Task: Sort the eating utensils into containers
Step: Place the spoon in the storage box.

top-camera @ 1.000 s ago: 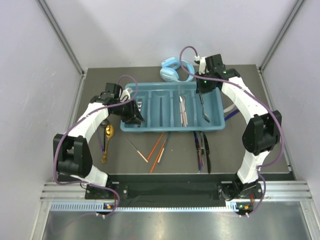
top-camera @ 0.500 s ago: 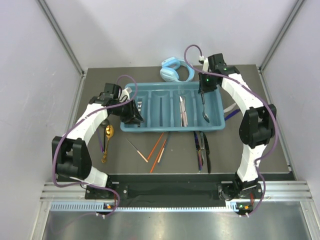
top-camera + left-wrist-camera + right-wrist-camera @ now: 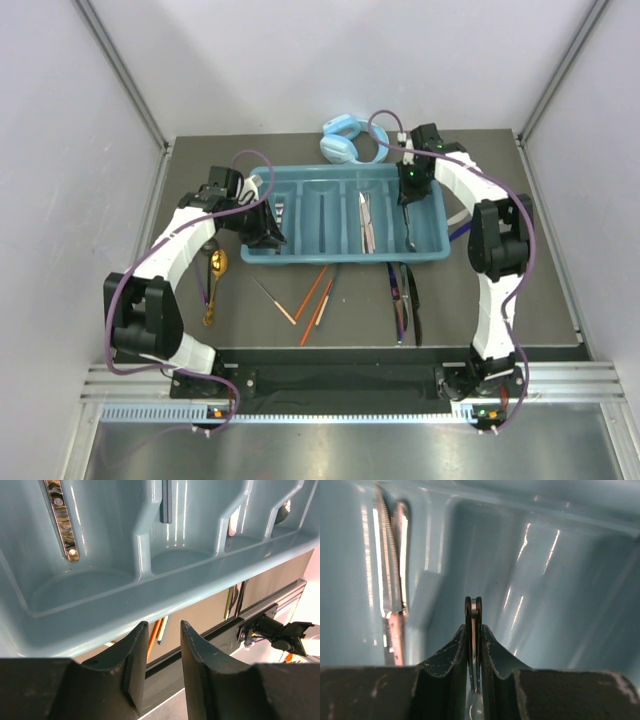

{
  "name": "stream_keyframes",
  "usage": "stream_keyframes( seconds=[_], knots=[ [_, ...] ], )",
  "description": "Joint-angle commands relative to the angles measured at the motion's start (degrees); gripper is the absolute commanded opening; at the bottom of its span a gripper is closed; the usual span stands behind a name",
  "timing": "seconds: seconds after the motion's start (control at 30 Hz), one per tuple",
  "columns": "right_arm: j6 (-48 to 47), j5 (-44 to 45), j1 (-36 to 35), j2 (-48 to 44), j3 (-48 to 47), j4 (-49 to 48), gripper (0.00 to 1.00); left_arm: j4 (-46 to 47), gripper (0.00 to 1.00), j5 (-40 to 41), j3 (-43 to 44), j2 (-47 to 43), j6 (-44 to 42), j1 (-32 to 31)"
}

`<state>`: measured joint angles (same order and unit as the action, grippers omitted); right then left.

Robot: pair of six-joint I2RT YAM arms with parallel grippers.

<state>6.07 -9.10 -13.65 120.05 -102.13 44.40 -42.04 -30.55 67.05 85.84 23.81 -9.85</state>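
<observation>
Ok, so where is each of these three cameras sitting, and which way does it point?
Top camera: above and behind the arms, looking down on the table; the left arm and right arm show, both reaching to the tray.
Left wrist camera: low at the tray's near-left corner, looking across its near end; the open left claw shows at the bottom.
Right wrist camera: above the tray's rightmost compartment, looking down into it; the right claw shows, shut on a spoon.
Shared: all three see the tray.

One blue tray (image 3: 340, 257) with four compartments (image 3: 325, 215); one pair of headphones (image 3: 345, 140) at 12 o'clock. One gold spoon (image 3: 214, 268), one silver spoon (image 3: 410, 232). Three orange chopsticks (image 3: 312, 292) and two dark knives (image 3: 413, 300) at 6 o'clock.
</observation>
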Motion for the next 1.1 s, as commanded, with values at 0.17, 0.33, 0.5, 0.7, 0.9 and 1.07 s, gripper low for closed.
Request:
stream_keyframes(
  seconds=[0.17, 0.33, 0.5, 0.7, 0.9, 1.07],
  knots=[
    [0.9, 2.2, 0.4, 2.3, -2.8, -0.3, 0.03, -0.1, 0.37, 1.0, 0.7, -2.0, -1.0, 0.1],
    [1.1, 3.1, 0.4, 2.6, -2.9, -0.4, 0.13, -0.2, 0.37, 1.2, 0.6, -1.9, -1.1, 0.1],
    [1.2, 4.3, 0.4, 2.0, -2.0, -1.0, 0.25, -0.3, 0.37, 1.5, 0.8, -1.9, -1.2, 0.1],
    [1.2, 4.6, 0.4, -0.2, -0.3, -2.7, 0.34, -0.3, 0.37, 1.3, 0.8, -1.6, -1.3, 0.1],
    [1.5, 4.2, 0.4, -7.9, 5.6, -7.5, 0.34, 0.0, 0.37, 1.4, 0.7, -1.4, -1.1, 0.2],
    [1.7, 3.6, 0.2, -14.6, 7.9, -7.5, 0.34, 0.1, 0.37, 1.5, 1.1, -1.1, -1.1, 0.1]
  ],
)
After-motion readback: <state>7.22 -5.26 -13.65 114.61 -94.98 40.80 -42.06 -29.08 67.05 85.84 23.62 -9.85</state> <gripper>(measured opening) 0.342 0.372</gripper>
